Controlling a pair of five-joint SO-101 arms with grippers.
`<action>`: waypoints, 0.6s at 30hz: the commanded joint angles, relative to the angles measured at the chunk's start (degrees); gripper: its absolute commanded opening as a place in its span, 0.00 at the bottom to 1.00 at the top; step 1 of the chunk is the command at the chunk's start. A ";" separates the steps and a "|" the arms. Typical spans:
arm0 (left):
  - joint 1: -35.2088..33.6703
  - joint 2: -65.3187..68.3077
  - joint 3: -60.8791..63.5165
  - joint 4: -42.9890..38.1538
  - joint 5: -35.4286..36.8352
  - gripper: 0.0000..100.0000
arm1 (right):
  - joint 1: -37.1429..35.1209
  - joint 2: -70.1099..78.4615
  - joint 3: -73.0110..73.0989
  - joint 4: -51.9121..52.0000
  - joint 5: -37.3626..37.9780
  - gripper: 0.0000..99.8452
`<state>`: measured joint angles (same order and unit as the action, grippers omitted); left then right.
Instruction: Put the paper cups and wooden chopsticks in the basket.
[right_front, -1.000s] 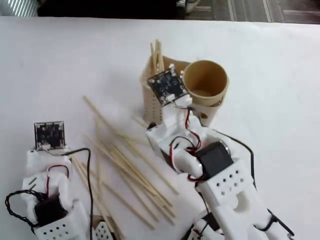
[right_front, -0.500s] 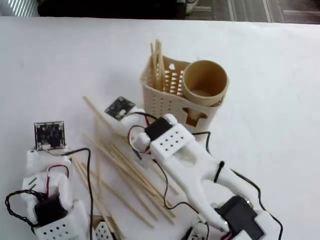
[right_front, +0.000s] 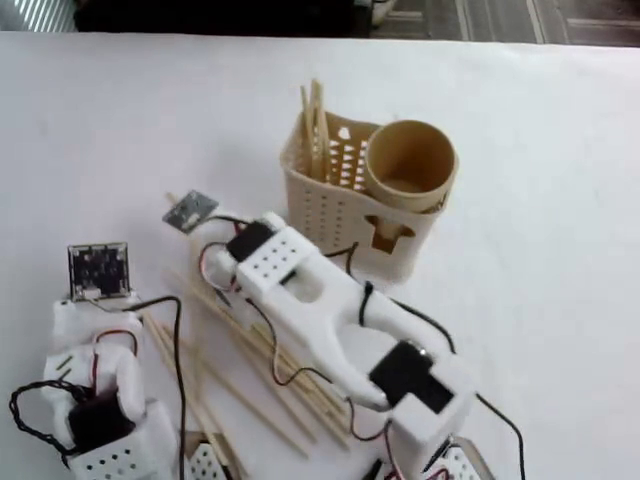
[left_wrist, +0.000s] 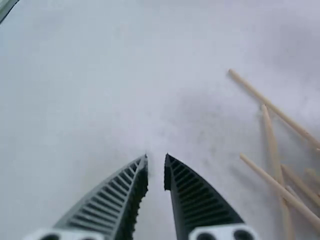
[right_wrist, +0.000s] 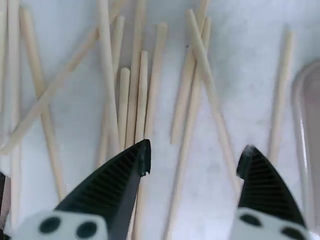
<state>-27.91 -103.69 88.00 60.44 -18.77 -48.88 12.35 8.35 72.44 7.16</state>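
A cream perforated basket (right_front: 335, 205) stands at the table's centre. It holds a tan paper cup (right_front: 410, 165) and a few upright wooden chopsticks (right_front: 315, 115). Several loose chopsticks (right_front: 250, 345) lie scattered on the white table in front of it and to its left. My right arm (right_front: 300, 285) stretches over that pile. Its gripper (right_wrist: 196, 155) hangs open just above the sticks (right_wrist: 135, 95), with nothing between the fingers. My left arm (right_front: 100, 400) rests at the front left; its gripper (left_wrist: 156, 162) is slightly open and empty over bare table, with a few chopstick ends (left_wrist: 272, 145) off to one side.
White tabletop (right_front: 120, 130) spreads wide to the left of and behind the basket, and to its right. A pale rounded edge (right_wrist: 306, 130) shows beside the sticks in the right wrist view. Cables trail from both arms at the front.
My right arm has swung from above the basket down and to the left, ending over the loose chopsticks. The left arm has kept still.
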 joint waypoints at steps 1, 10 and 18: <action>-0.48 -0.75 -0.53 -1.23 0.00 0.08 | -0.04 3.74 -5.98 -0.66 -1.14 0.28; -0.48 -0.75 -0.62 -1.23 0.00 0.08 | 0.22 15.08 -12.40 -0.57 -1.58 0.28; -0.48 -0.75 -0.62 -1.23 0.00 0.08 | 1.54 17.36 -13.01 -0.40 2.81 0.03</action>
<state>-27.91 -103.69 88.00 60.44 -18.77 -47.38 29.76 -3.96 72.44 8.04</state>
